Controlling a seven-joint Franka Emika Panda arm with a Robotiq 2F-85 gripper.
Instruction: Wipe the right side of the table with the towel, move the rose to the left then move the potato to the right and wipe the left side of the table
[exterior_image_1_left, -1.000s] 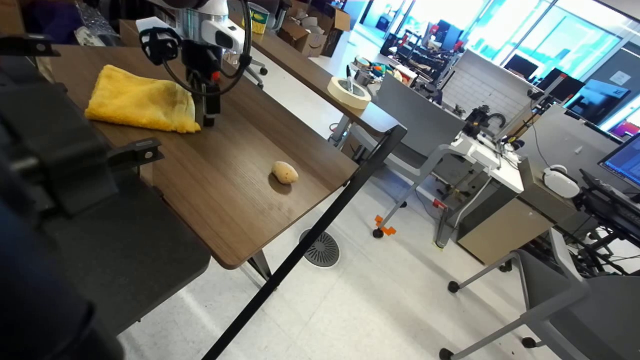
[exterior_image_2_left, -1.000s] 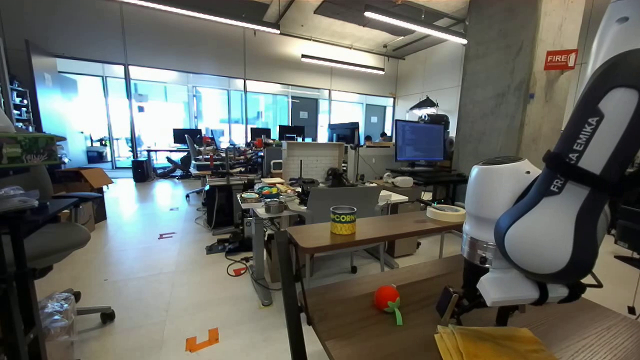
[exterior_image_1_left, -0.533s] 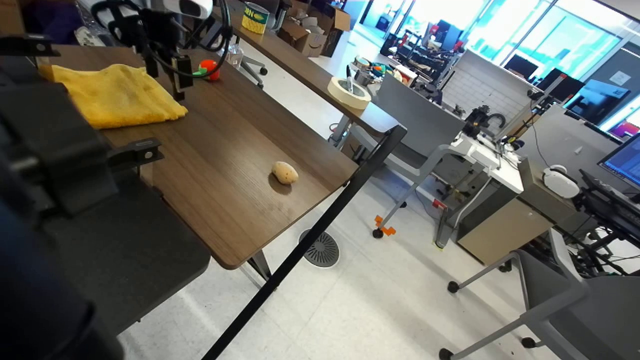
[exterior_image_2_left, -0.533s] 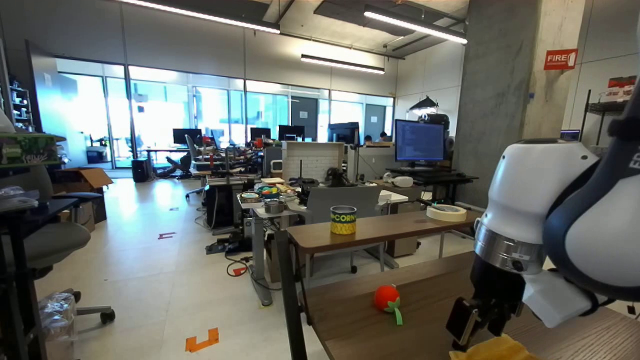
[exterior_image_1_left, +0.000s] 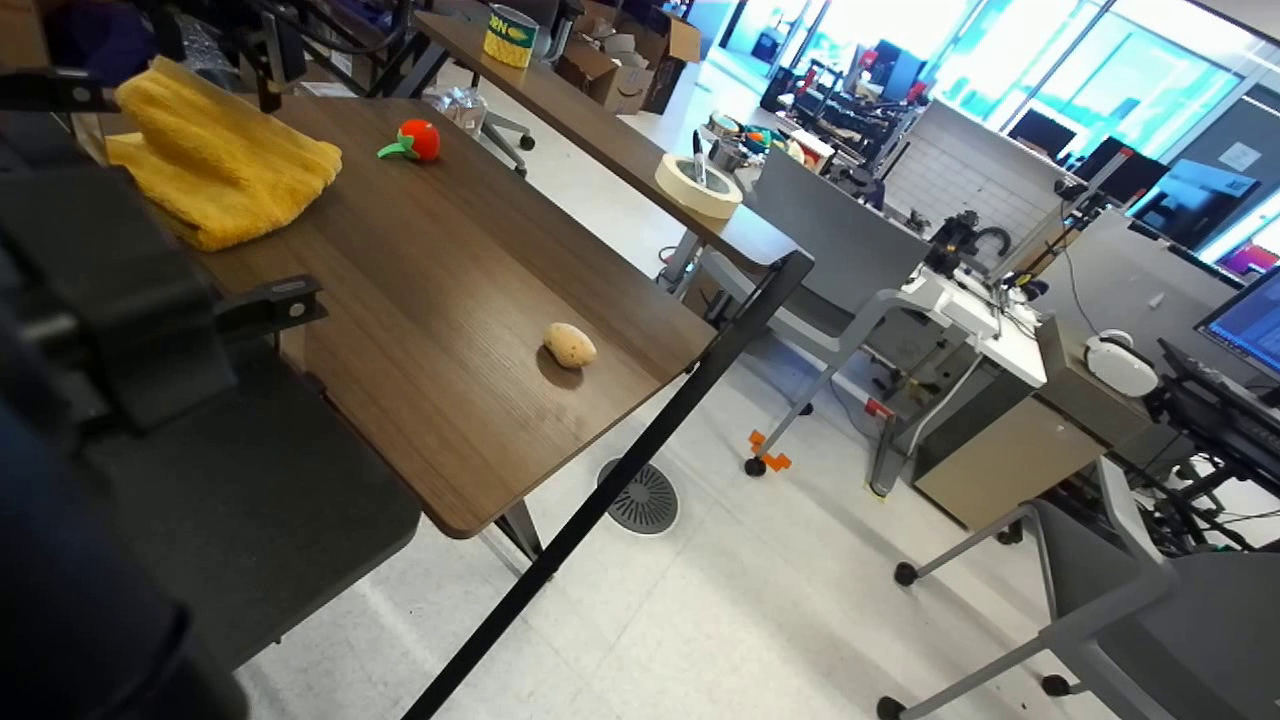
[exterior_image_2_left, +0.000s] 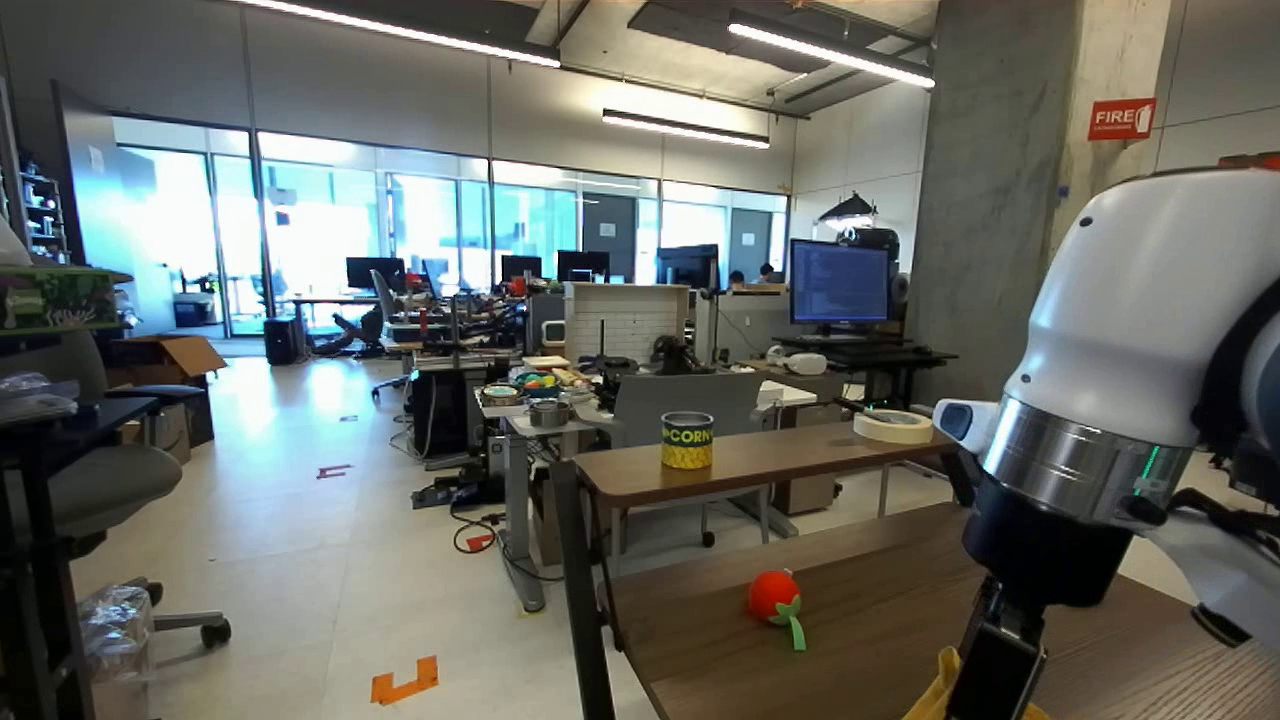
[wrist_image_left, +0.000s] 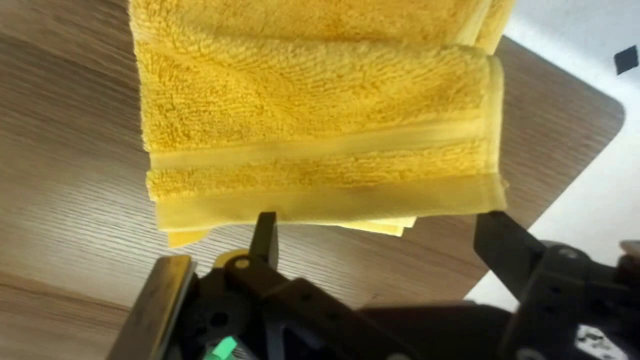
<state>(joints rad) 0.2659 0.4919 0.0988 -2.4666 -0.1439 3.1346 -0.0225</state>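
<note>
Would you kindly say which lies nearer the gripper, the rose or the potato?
The red, green-stemmed rose; the beige potato lies farther along the table.

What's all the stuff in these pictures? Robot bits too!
Table: one, brown, up front
Towel: one, yellow, on the table
Rose: one, red and green, on the table
Potato: one, tan, on the table
Narrow table: one, brown, alongside the table
Corn can: one, yellow and green, on the narrow table
Tape roll: one, cream, on the narrow table
Cardboard boxes: several, brown, on the floor
Chairs: several, grey, on the floor
Screens: several, dark or blue, at the back
Ceiling lights: three, white, overhead
Fire sign: one, red, on the pillar
Desk clutter: lots, mixed colours, behind, too small to name
Robot arm: one, mostly white, above the table
Jaws: one pair, black, open by the towel
</note>
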